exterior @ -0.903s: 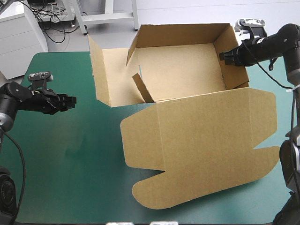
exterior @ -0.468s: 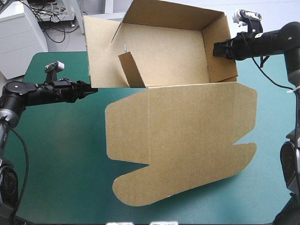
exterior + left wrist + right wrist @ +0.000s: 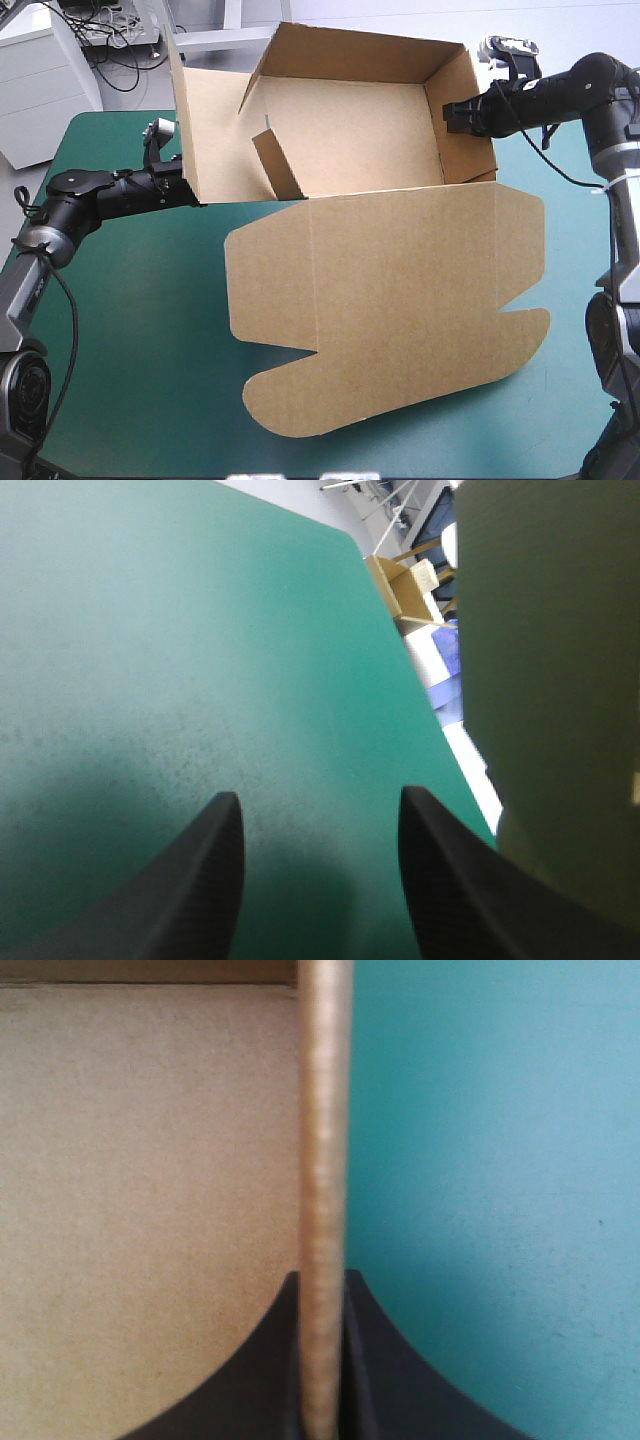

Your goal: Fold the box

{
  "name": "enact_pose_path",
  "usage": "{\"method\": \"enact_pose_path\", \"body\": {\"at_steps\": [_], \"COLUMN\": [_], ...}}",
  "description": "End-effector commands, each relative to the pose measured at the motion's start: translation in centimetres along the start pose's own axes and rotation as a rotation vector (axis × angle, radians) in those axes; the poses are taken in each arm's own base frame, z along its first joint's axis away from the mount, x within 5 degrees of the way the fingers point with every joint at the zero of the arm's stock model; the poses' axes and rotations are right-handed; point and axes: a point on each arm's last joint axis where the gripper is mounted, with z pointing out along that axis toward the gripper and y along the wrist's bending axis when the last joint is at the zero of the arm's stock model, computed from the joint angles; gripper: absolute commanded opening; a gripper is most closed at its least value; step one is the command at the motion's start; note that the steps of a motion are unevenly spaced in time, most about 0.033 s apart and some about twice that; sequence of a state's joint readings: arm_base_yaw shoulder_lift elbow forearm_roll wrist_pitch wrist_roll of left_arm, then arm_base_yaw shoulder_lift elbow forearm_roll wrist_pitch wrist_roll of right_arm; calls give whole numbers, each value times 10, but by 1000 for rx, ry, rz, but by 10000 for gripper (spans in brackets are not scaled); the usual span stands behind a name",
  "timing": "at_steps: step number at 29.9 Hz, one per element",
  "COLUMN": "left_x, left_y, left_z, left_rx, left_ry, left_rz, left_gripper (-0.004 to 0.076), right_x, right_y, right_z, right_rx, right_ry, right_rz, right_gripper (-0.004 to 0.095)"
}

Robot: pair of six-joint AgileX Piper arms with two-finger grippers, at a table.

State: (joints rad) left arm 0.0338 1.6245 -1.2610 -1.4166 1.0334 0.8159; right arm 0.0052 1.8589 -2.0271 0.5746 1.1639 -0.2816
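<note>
Across the far half of the teal-green surface (image 3: 130, 330): brown box (image 3: 345, 125), walls raised, lid (image 3: 400, 290) flat toward the near edge. Probably light, stiff, prone to bending at the creases; best held by a wall's free rim. Right end effector (image 3: 321, 1278) pinched on the right wall's rim. Left end effector (image 3: 319, 796) spread wide beside the left flap (image 3: 205, 130), holding nothing. Fingertips hidden behind that flap from above; inner tab (image 3: 275, 165) untucked, apparently.

Robotics lab, teal-green worktable (image 3: 130, 330), white cabinet (image 3: 40, 90), tangled floor cables (image 3: 105, 30)

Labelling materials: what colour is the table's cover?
The cover is plain teal-green; high view shows it best.
</note>
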Motion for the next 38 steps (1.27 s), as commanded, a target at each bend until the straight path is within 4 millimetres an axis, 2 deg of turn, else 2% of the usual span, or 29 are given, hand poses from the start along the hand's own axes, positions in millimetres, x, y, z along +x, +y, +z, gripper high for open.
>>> {"method": "enact_pose_path", "body": {"at_steps": [1,4,11,15,20,24,28,38], "left_x": [-14,-18,-20,-29,-45,-50,-52,-62], "left_y": [-33,-38,-49,-66,-97,-118,-129,-164], "left_z": [-6,-7,-10,-15,-22,-21,-21,-37], "left_rx": [135,192,279,342,380,336,257,280], "left_ry": [-122,-162,-152,-140,-140,-111,-70,-71], "left_rz": [-14,-51,-40,-8,75,165,208,277], "left_gripper": [364,397,402,402,402,402,402,402], "right_x": [-11,-10,-9,-10,-10,-10,-10,-10], "right_y": [14,8,1,0,-2,-2,-2,-2], "right_z": [-22,-17,-12,-13,-13,-13,-13,-13], "right_rx": [-18,7,57,73,93,93,93,92], "right_ry": [-106,-94,-83,-90,-87,-90,-90,-88], "right_rz": [-1,-3,-8,-10,-10,-6,-6,4], "right_gripper": [-8,-8,-8,-8,-8,-8,-8,-8]}}
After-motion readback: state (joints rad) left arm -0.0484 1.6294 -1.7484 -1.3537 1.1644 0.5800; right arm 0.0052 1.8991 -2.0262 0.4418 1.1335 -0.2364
